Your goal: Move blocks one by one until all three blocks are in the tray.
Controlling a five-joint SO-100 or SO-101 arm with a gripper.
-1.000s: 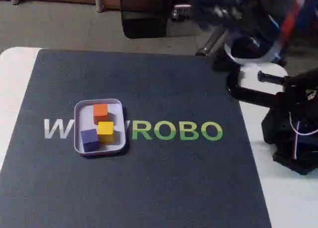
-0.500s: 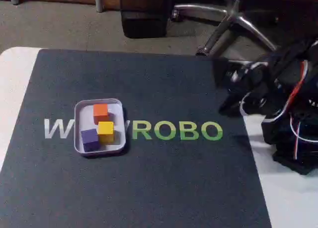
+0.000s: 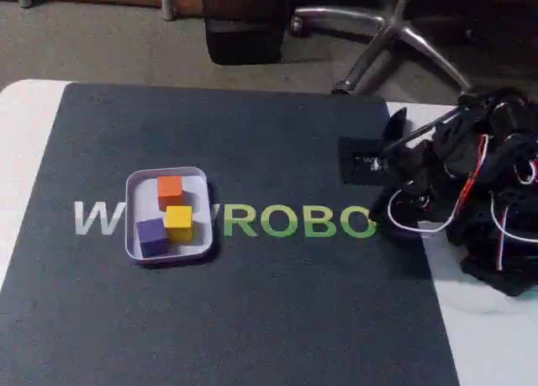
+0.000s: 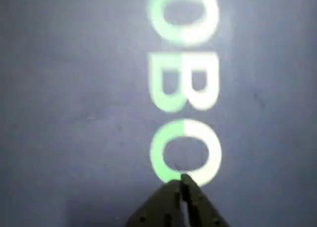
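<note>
The pale tray (image 3: pixel 131 203) lies on the left half of the dark mat, over the white letters. All three blocks sit inside it: the orange block (image 3: pixel 170 187) at the back, the yellow block (image 3: pixel 177 219) in the middle, the purple block (image 3: pixel 152 233) at the front left. My gripper (image 3: pixel 380 211) hangs low at the mat's right edge, far to the right of the tray, over the last green letter. In the wrist view the gripper (image 4: pixel 181 181) has its two dark fingertips pressed together with nothing between them, just above the letter O.
The dark mat (image 3: pixel 252 302) with white and green letters covers most of the white table (image 3: pixel 21 134). The arm's black base and loose wires (image 3: pixel 496 226) stand at the right. Behind the table are a chair base (image 3: pixel 395 33) and a dark box (image 3: pixel 244 24).
The arm has swung down from high at the back right and folded low over the mat's right edge. Tray and blocks have not moved.
</note>
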